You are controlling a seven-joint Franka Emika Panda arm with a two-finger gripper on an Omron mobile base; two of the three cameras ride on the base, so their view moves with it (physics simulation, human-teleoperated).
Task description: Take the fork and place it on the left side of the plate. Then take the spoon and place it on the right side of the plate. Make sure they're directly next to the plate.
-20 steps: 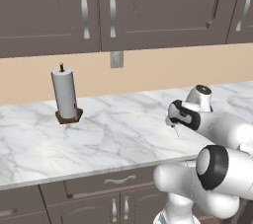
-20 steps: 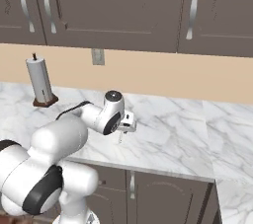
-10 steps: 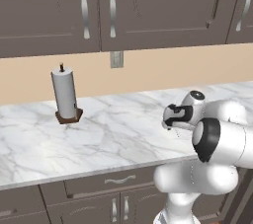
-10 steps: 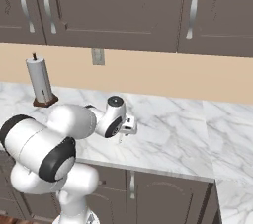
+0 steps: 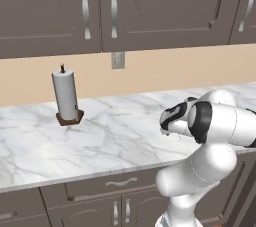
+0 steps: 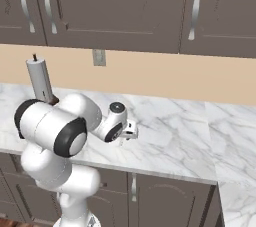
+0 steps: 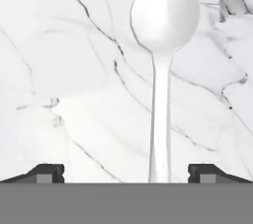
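Note:
A silver spoon (image 7: 160,75) lies flat on the white marble counter (image 7: 64,70) in the hand view. Its oval bowl points away from the hand and its slim handle runs back between the fingertips (image 7: 49,171). My gripper (image 7: 126,173) hangs open just above the counter, one tip on each side of the handle's end, touching nothing. In the base views the gripper (image 5: 168,128) (image 6: 128,135) points down near the counter's front edge. The fork and the plate are out of view.
A paper towel roll (image 5: 66,96) (image 6: 42,78) stands on a dark wooden base at the back left of the counter. A wall outlet (image 5: 118,60) sits to the right of it, under dark cabinets. At the right the counter (image 6: 235,141) turns toward the camera.
The arm's elbow and upper links have swung round while the hand stayed low over the same spot. The jaws have stayed open.

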